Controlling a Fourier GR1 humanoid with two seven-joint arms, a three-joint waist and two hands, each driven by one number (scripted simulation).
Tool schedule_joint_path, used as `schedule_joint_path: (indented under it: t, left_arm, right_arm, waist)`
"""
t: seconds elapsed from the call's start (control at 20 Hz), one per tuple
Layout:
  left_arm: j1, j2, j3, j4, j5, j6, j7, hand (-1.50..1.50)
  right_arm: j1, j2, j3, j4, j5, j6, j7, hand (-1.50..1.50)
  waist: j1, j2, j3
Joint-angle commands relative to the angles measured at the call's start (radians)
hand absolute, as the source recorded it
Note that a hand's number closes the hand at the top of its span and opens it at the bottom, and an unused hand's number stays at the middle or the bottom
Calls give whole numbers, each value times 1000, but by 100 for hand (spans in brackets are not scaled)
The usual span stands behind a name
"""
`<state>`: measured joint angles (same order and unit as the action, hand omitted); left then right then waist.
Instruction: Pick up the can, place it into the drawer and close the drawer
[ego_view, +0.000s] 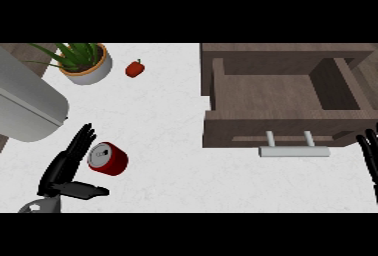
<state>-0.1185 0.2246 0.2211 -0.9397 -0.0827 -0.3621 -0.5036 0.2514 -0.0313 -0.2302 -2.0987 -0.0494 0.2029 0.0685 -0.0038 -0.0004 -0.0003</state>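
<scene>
The left robot hand (68, 162) sits low on the white desk (170, 130) with its fingers stretched out straight and the thumb sticking off to the side, so it is wide open and holding nothing. The red can (108, 158) stands upright just to the right of those fingers, its silver top facing up; from here I cannot tell whether the fingers touch it or merely sit alongside. So the pick-up has not happened yet: nothing is curled round the can. Well off to the right of that hand, the wooden drawer (288, 97) stands pulled out, its inside bare, with the pale bar handle (293, 151) on its near face. The right robot hand (368, 155) shows only at the view's right edge, just beside the drawer's front corner, fingers up and straight, resting and holding nothing. By my reckoning all 3 parts of the job are left: grasping the can, carrying it across into the drawer, and pushing the drawer shut. Beyond the left robot hand are a small red pepper (134, 69), a potted plant (83, 59) and a big grey appliance (26, 107), none of them in the way.
</scene>
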Motion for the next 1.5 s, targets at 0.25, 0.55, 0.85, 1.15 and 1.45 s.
schedule_joint_path:
  t: [0.25, 0.55, 0.85, 1.15, 1.45]
  left_arm:
    - [-58, -1, -5, 103, -1, 25, -27, -150]
    - [-119, -17, -29, 148, 0, 26, -21, -150]
    - [-90, -84, -72, 21, 1, 93, 71, -150]
    - [-250, -20, -31, 298, -1, 20, -80, -150]
    - [-147, -98, -88, 203, -8, 40, -118, 150]
  right_arm:
    - [22, 30, 64, -98, 26, -36, 69, -150]
    - [-57, 13, 18, -52, 8, -35, 91, -150]
    - [15, 27, 31, -59, 19, -16, 41, -150]
    - [47, 21, 1, -32, -4, 21, -29, -150]
    - [-13, 12, -22, -17, -28, 5, 32, -150]
  waist:
    - [0, 0, 0]
    - [0, 0, 0]
    - [2, -1, 1]
    - [-7, 2, 0]
    - [0, 1, 0]
